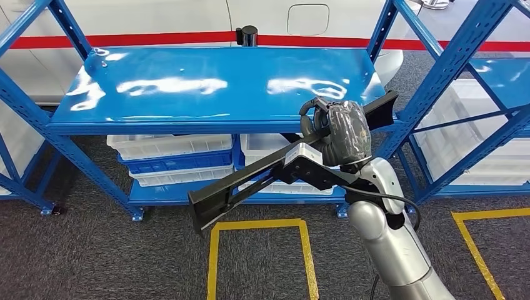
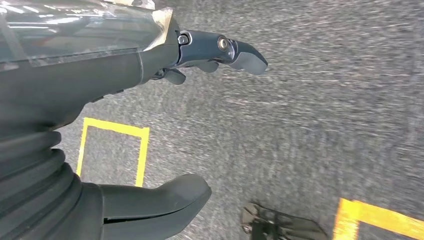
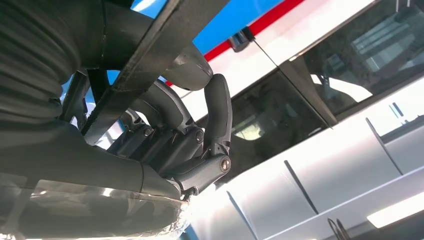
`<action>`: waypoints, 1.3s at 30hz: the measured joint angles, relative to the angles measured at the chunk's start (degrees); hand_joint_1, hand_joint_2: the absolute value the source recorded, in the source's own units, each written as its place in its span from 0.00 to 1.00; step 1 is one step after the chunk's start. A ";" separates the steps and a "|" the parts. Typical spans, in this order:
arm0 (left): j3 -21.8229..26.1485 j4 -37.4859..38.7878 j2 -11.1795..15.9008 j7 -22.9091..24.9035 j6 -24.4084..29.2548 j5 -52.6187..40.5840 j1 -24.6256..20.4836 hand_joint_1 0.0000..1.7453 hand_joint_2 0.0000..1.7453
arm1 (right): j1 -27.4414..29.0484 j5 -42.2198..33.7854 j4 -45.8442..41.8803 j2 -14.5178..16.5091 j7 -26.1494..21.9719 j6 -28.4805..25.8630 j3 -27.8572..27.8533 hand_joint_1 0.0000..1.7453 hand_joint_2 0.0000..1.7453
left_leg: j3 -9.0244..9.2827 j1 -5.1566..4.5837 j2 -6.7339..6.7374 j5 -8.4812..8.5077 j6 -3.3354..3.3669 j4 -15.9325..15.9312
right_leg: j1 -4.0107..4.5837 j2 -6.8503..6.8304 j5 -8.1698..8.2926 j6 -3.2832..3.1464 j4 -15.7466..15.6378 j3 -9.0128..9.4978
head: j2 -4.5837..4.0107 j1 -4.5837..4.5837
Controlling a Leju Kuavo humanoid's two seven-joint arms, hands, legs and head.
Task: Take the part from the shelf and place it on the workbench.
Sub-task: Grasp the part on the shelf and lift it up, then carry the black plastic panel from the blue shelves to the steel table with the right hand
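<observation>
Fingers (image 3: 218,112) of the right hand (image 1: 340,130) curl around the long black part (image 1: 250,187), holding it tilted just in front of the blue shelf (image 1: 212,84). Left hand (image 2: 150,65) hangs over grey floor (image 2: 325,100), fingers apart, holding nothing.

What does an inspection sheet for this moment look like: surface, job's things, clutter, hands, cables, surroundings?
Surface: blue shelf, top board bare and glossy.
Job's things: long black part, off the shelf, tilted, in front of it.
Clutter: white bins on the lower level.
Hands: right hand grips the part; left hand holds nothing, fingers apart, above the floor.
Cables: black cable along the right arm.
Surroundings: grey carpet, yellow floor markings.
</observation>
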 joint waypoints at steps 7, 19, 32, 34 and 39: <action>0.02 0.00 0.27 0.85 0.78 0.08 0.60 0.00 1.00 | 0.94 0.83 -1.95 1.01 0.36 1.11 -1.97 1.00 1.00 | -1.83 -0.16 -0.16 0.34 -2.25 1.72 | 0.03 0.10 0.04 -2.91 -12.09 6.45 | 0.00 -0.23; 0.07 0.00 0.43 1.63 1.97 0.63 1.21 0.00 1.00 | 2.98 0.63 -3.64 1.93 0.60 1.09 -3.74 1.00 1.00 | 8.01 -0.43 -0.45 -7.07 -1.82 0.71 | 0.58 -0.11 5.48 -2.06 -10.16 -0.66 | 0.01 -0.21; 0.11 0.01 0.70 0.77 2.40 0.75 1.59 0.00 1.00 | 2.65 3.51 -2.21 -0.21 2.19 5.98 -3.19 1.00 1.00 | -0.08 -0.23 0.20 0.49 -0.36 -0.12 | -0.09 0.15 0.25 0.59 -7.89 4.73 | 0.01 0.00; 0.11 0.01 0.87 0.57 2.55 0.83 1.84 0.00 1.00 | 2.58 3.78 -1.88 -0.42 2.19 6.40 -2.88 1.00 1.00 | -0.61 -0.34 0.24 1.67 -1.00 -0.32 | 0.41 0.32 -0.23 -0.13 -12.18 7.09 | 0.01 -0.03; 0.11 0.01 1.24 0.12 2.82 0.73 2.84 0.00 1.00 | 2.79 2.94 -1.54 -0.73 1.94 6.22 -2.42 1.00 1.00 | -3.04 -0.10 0.02 -2.98 -2.49 4.68 | -0.52 0.18 1.74 -2.64 -12.37 5.21 | 0.01 -0.21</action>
